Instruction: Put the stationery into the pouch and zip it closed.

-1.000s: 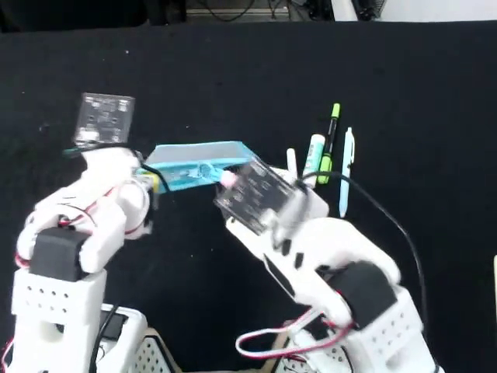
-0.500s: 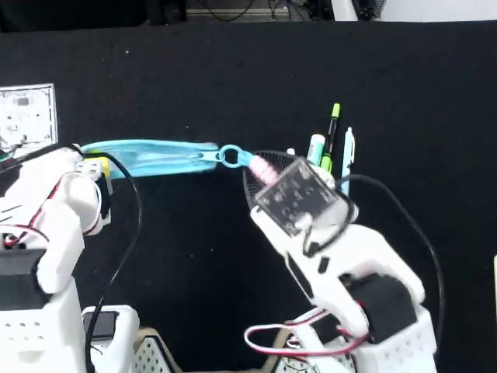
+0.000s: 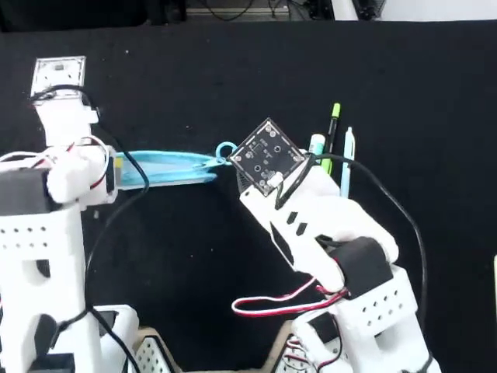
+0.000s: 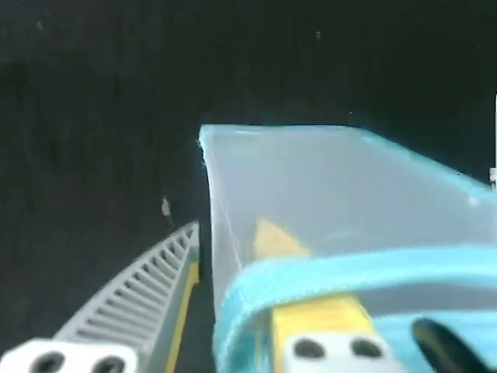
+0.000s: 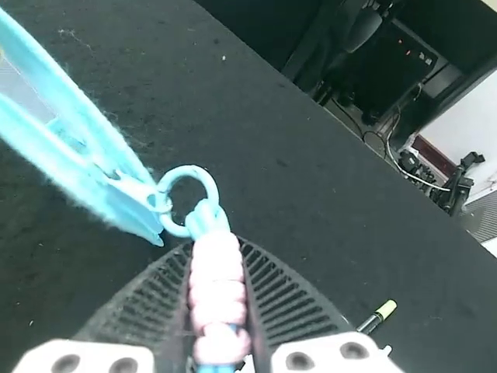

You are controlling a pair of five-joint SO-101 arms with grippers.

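The teal pouch (image 3: 167, 167) hangs stretched between the two arms over the black tabletop (image 3: 194, 70), its long axis running straight from one gripper to the other. At its closed end the left gripper (image 4: 225, 252) stands open astride the translucent wall, one yellow pad showing through it. At the zip end the right gripper (image 5: 216, 256) is pinched tight on the pink pull cord (image 5: 216, 287), which is tied to the slider's ring (image 5: 186, 200). Behind the slider the two zip tapes part, so the mouth looks open. The stationery lies beyond the pouch's zip end: a white-and-teal marker (image 3: 315, 144), a green highlighter (image 3: 332, 132) and a pale-blue pen (image 3: 347, 159), side by side and crosswise to the pouch's axis. The right arm is much the nearer to them (though its grip is taken up by the cord).
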